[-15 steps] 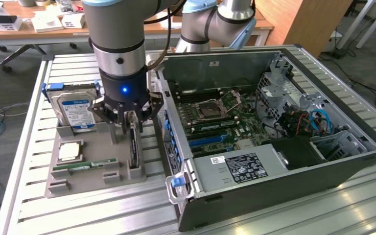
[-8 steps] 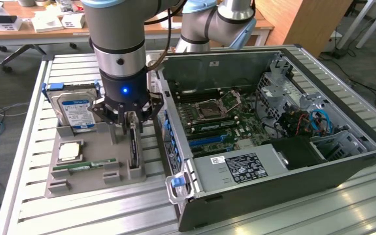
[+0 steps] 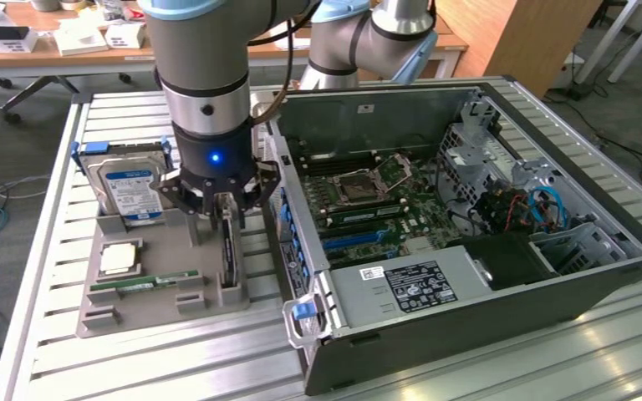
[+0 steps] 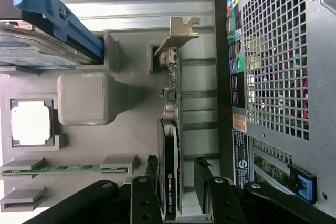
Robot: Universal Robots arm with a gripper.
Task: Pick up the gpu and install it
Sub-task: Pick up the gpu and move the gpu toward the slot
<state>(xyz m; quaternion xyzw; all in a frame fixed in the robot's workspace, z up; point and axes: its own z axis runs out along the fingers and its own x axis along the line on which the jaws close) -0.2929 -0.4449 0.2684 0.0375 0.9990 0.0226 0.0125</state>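
Straddling the upright gpu (image 4: 169,182), claw (image 4: 178,174) spread wide

We see the gripper (image 3: 216,219), jaws spread, at the top edge of the gpu (image 3: 230,255), standing on edge in a grey tray (image 3: 143,311) beside the open computer case (image 3: 588,288).

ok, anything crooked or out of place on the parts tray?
Nothing stands out. The gpu stands upright in its tray slot, the open gripper straddling it; hard drive, CPU and memory stick sit square in theirs.
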